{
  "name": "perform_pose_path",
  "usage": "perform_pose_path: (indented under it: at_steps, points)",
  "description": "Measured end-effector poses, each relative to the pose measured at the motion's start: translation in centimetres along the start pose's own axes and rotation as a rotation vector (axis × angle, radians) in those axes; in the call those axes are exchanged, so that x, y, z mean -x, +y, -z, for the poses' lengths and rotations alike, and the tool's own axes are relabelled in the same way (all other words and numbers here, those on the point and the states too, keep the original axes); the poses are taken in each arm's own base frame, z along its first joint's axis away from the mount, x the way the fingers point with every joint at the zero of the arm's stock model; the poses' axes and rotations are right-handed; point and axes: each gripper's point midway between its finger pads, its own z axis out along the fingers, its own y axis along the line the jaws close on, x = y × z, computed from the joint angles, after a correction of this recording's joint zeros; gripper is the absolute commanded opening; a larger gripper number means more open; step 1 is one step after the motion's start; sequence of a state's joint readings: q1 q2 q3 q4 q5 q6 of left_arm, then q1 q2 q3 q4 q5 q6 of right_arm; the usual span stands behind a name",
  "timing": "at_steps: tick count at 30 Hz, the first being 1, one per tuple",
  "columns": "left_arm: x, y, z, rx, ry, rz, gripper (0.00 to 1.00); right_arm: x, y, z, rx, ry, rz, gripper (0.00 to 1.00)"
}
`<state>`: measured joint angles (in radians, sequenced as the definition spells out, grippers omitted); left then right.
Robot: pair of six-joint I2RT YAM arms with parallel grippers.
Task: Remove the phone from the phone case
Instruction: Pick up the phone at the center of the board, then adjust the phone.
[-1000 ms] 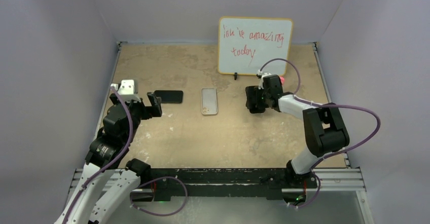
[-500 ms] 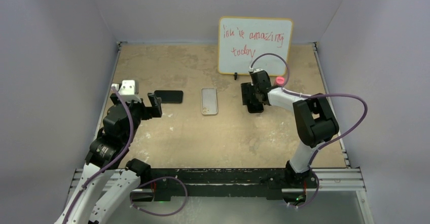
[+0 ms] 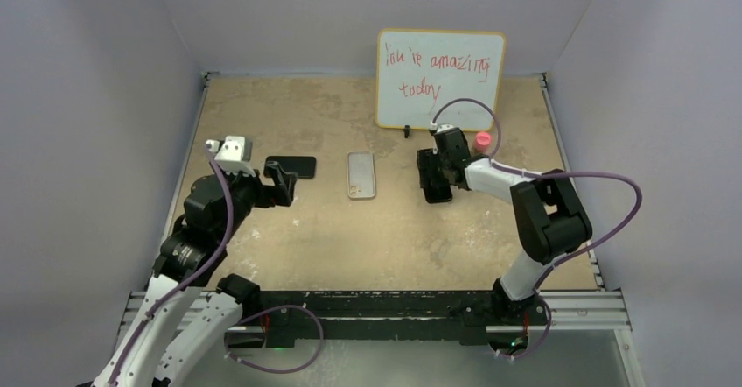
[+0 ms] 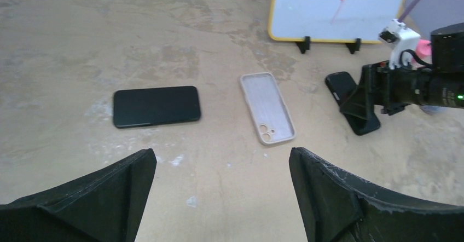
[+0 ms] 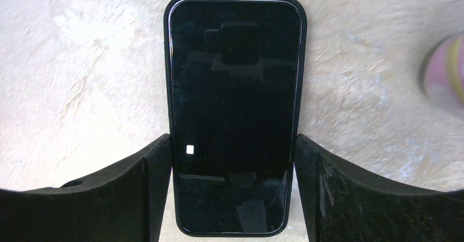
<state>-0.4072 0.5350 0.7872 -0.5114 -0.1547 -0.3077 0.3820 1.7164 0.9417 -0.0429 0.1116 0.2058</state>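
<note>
Right gripper (image 5: 232, 162) straddles the cased phone (image 5: 235, 99), fingers apart along its long edges; whether they pinch cannot be told. Left gripper (image 4: 221, 198) hangs wide open, bare phone (image 4: 156, 106) and empty case (image 4: 267, 108) ahead of it. A side squeeze risks lifting case and phone together.

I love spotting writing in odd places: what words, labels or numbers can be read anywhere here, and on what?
"You're amazing today": red handwriting across two lines on the whiteboard; the first letters are scrawled.
No text can be read on the bare phone, the empty case or the cased phone.
</note>
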Motion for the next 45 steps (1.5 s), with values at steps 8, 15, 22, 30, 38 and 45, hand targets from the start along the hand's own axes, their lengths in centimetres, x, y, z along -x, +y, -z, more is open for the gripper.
perform_pose_path:
  at_steps: [8,15,22,30,38,45]
  points:
    - [-4.3,-4.3,-3.0,-0.196,0.148,0.148,0.97,-1.8,2.7,1.5,0.126,-0.048,-0.055,0.05]
    - [-11.0,-6.6,-5.5,-0.276,0.334,0.280,0.96,-4.0,8.2,3.7,0.338,-0.095,-0.121,0.00]
    - [-14.5,-11.6,-6.8,-0.380,0.429,0.357,0.93,-6.0,10.6,5.5,0.457,-0.136,-0.214,0.00]
    - [-18.4,-13.4,-9.5,-0.358,0.486,0.474,0.84,-8.4,13.0,7.4,0.570,-0.163,-0.259,0.00]
    - [-21.2,-16.0,-10.3,-0.377,0.528,0.509,0.73,-10.2,14.6,8.7,0.632,-0.160,-0.254,0.00]
    - [-22.9,-17.2,-10.7,-0.379,0.549,0.537,0.56,-10.8,15.1,9.1,0.635,-0.175,-0.237,0.00]
